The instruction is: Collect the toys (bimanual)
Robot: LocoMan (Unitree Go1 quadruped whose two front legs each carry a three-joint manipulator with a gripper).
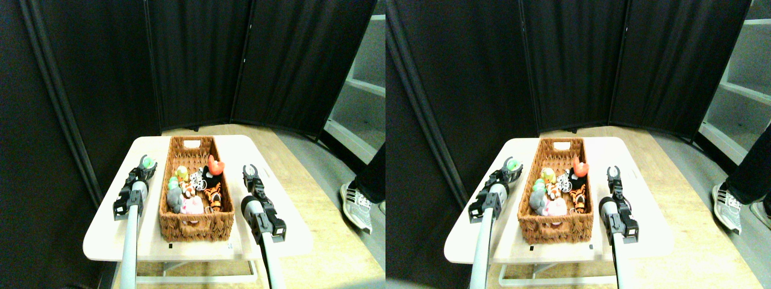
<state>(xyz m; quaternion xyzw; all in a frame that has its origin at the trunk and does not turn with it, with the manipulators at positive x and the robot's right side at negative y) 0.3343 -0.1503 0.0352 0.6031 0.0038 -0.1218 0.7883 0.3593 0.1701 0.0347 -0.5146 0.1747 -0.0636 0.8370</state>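
A long brown wicker basket (194,224) lies lengthwise in the middle of the white table (108,238). Several toys are piled in its near half: a red one (215,164), an orange-black striped tiger (212,194), a white black-spotted one (197,177), a green one (174,182), a grey one (174,200) and a pink one (193,206). My left gripper (146,162) stands left of the basket, shut on a small green toy (148,164). My right gripper (250,171) stands right of the basket, open with nothing between its fingers.
Black folding screens (199,60) close off the back and left. A person's grey shoe (355,205) rests on the wooden floor at the right. White shelves (361,84) stand at the far right.
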